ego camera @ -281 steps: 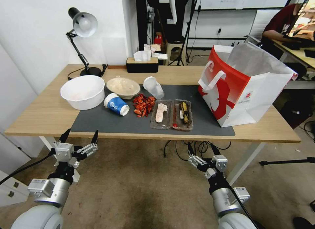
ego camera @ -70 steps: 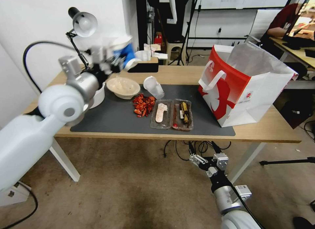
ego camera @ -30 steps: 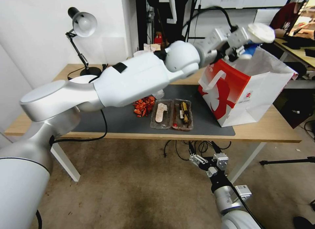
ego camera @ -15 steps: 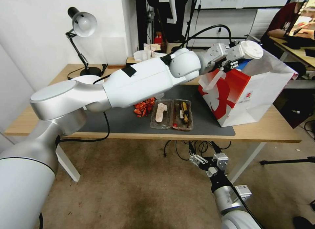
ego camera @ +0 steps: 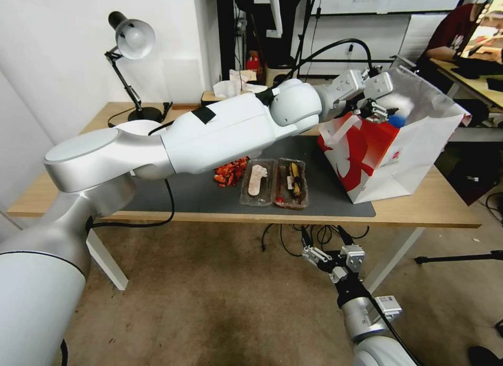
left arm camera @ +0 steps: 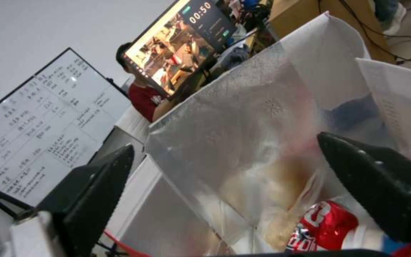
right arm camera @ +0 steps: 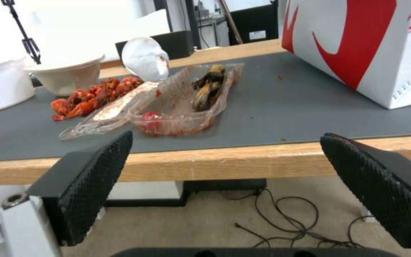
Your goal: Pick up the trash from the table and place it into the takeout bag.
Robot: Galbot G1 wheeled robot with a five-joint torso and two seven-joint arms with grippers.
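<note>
Left hand (ego camera: 378, 108) spread over the bag (ego camera: 419, 151) on the bench (ego camera: 78, 182).
A cup (ego camera: 398, 105) drops inside beside a can (left arm camera: 322, 225); right hand (ego camera: 324, 250) hangs open below the bench edge.

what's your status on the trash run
Left pincer open over takeout bag. Blue-and-white cup dropping inside, red can already in. Right pincer open, parked below table. Nothing blocking.

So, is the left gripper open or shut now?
Open. In the left wrist view the left gripper has its fingers spread wide with nothing between them, above the bag, with the can below.
</note>
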